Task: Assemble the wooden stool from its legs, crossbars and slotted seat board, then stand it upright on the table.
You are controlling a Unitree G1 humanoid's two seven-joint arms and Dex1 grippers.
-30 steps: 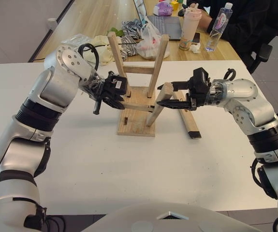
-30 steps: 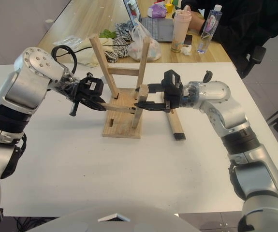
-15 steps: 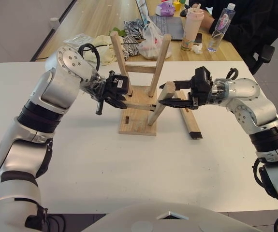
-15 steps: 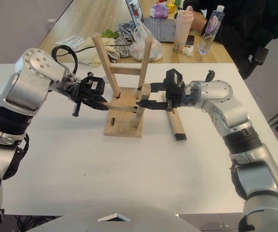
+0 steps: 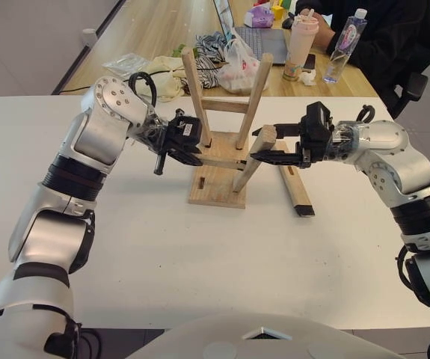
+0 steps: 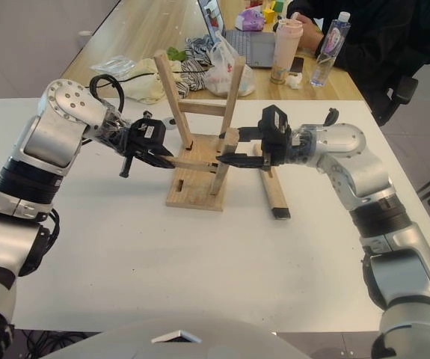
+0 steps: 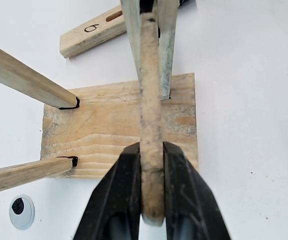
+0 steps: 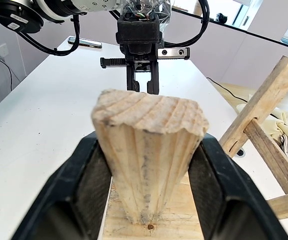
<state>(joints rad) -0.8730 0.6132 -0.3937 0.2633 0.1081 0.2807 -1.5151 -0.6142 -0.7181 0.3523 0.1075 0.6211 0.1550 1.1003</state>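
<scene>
The slotted seat board (image 5: 216, 187) lies flat on the white table. Two legs (image 5: 197, 90) (image 5: 253, 90) stand in its far slots, joined by a crossbar (image 5: 226, 105). My left gripper (image 5: 187, 153) is shut on the end of a second crossbar (image 7: 150, 100), which runs level above the board to a third leg (image 5: 250, 166). That leg leans in a near slot. My right gripper (image 5: 264, 144) is shut on its top end (image 8: 149, 150). A loose leg (image 5: 295, 187) lies on the table just right of the board.
Behind the white table stands a wooden table (image 5: 147, 30) with cloth bags (image 5: 229, 63), a laptop, a cup (image 5: 298, 45) and a water bottle (image 5: 343, 41). The white table (image 5: 200, 254) stretches wide toward me.
The whole view has shifted a little. Both grippers keep their holds, and the board with its legs and crossbars has shifted a little away from me and to the right.
</scene>
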